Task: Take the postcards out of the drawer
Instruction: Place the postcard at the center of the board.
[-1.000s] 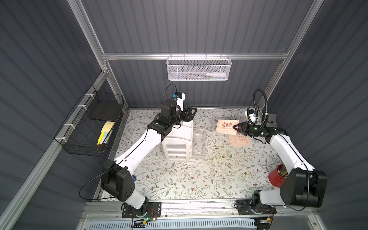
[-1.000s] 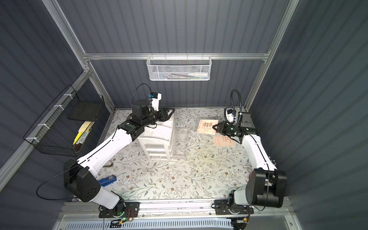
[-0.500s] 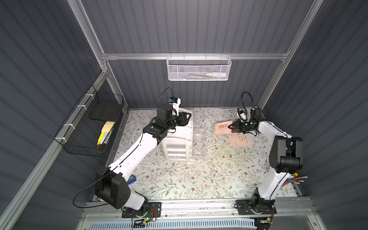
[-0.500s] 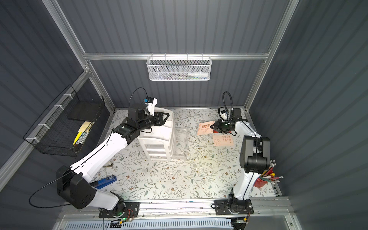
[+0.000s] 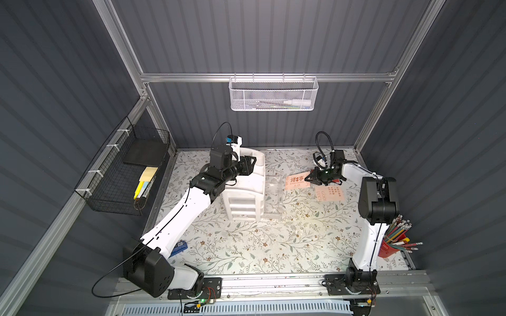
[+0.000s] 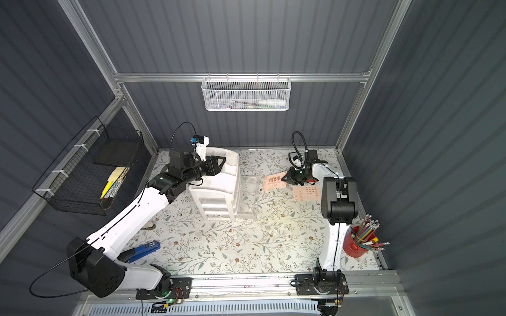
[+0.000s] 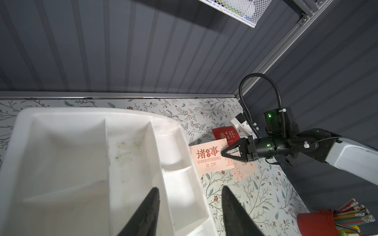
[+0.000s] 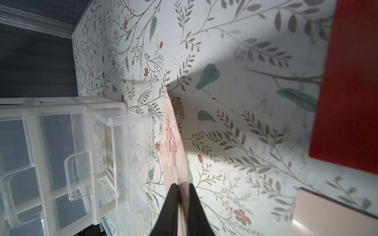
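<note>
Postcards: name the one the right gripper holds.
The peach EVERYTHING IS OK card, pinched in the right gripper; red card and GOOD LUCK card lie free.

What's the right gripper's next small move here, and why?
Probably open the right gripper and release the EVERYTHING IS OK postcard: its edge is pinched, it is outside the clear drawer, beside the red postcard and GOOD LUCK postcard on the table.

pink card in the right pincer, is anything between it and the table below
Nothing visible. The right pincer grips the pink card by its edge, clear of the drawer, over the table. The red card and Good Luck card lie off to the side.
</note>
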Motion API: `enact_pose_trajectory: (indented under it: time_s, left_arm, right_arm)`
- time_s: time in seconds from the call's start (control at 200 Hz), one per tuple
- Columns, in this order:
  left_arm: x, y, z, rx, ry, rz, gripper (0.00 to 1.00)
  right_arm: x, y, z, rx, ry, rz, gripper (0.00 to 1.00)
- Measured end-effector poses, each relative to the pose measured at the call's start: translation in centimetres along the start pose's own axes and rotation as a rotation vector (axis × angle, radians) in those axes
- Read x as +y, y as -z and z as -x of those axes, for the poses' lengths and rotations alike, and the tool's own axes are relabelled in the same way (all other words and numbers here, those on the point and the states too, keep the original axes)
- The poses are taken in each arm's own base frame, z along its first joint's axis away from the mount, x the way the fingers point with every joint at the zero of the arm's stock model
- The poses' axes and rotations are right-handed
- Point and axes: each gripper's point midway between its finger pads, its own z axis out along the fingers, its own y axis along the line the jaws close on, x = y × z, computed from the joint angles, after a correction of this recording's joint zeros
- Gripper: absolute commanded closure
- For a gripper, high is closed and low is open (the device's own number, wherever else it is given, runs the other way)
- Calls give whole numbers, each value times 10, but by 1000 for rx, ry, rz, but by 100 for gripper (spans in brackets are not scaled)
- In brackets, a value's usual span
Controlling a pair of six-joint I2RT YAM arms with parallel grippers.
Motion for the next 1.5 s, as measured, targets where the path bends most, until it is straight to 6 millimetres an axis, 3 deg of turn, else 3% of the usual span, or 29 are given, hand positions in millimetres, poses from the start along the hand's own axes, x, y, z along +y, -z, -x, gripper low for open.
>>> enact_pose_trajectory:
  time_s: [0.37,0.56,0.965,1.181,1.256,1.346,1.501]
  left_arm:
    - [2,0,0,-1,-2,13,49]
    - [8,0,-1,2,1,32,48]
    - [12,0,-3,8,-4,50,46]
    - [25,3,-9,41,-36,118,45]
    - [28,11,1,41,-72,162,43]
    - [26,28,32,-15,-125,215,42]
    - [28,56,74,-94,-209,317,42]
  right_arm:
    - [-29,-20,-8,49,-62,-86,80]
    - [-33,-20,-4,42,-68,-113,72]
    - [-39,-18,11,20,-66,-155,64]
    - [-46,-14,14,14,-77,-187,61]
    - [-47,-10,14,7,-84,-200,61]
    - [-41,0,12,-8,-83,-210,60]
    - [-13,33,20,-86,-48,-201,60]
